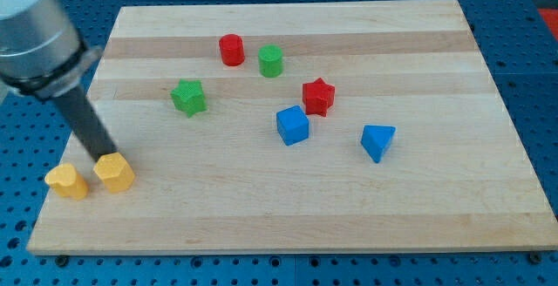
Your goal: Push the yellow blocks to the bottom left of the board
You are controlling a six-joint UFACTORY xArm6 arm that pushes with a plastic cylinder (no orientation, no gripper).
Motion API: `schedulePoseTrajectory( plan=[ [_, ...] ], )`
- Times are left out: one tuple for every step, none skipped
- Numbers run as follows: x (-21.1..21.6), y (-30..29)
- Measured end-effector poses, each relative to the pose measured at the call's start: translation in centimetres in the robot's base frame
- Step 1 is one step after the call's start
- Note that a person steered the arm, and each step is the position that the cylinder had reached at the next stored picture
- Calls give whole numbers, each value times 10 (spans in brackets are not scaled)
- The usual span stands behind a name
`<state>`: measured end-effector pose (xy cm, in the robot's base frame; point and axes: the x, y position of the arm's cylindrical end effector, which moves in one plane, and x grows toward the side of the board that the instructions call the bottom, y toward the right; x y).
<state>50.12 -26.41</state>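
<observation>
Two yellow blocks lie near the board's left edge, low in the view: a yellow hexagon-like block (pixel 114 173) and a smaller yellow block (pixel 67 181) to its left. They sit a small gap apart. My tip (pixel 102 159) is at the upper left edge of the yellow hexagon-like block, touching or nearly touching it. The dark rod slants up to the view's left toward the grey arm body.
On the wooden board (pixel 288 216): a green star (pixel 188 97), a red cylinder (pixel 231 50), a green cylinder (pixel 271 61), a red star (pixel 318 96), a blue cube (pixel 292 125) and a blue wedge-shaped block (pixel 377 141). A blue perforated table surrounds the board.
</observation>
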Motion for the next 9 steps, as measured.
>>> schedulePoseTrajectory(
  plan=[
    [-1, -39],
    [30, -35],
    [57, -39],
    [57, -38],
    [57, -41],
    [81, -40],
    [105, -38],
    [85, -39],
    [69, -33]
  ],
)
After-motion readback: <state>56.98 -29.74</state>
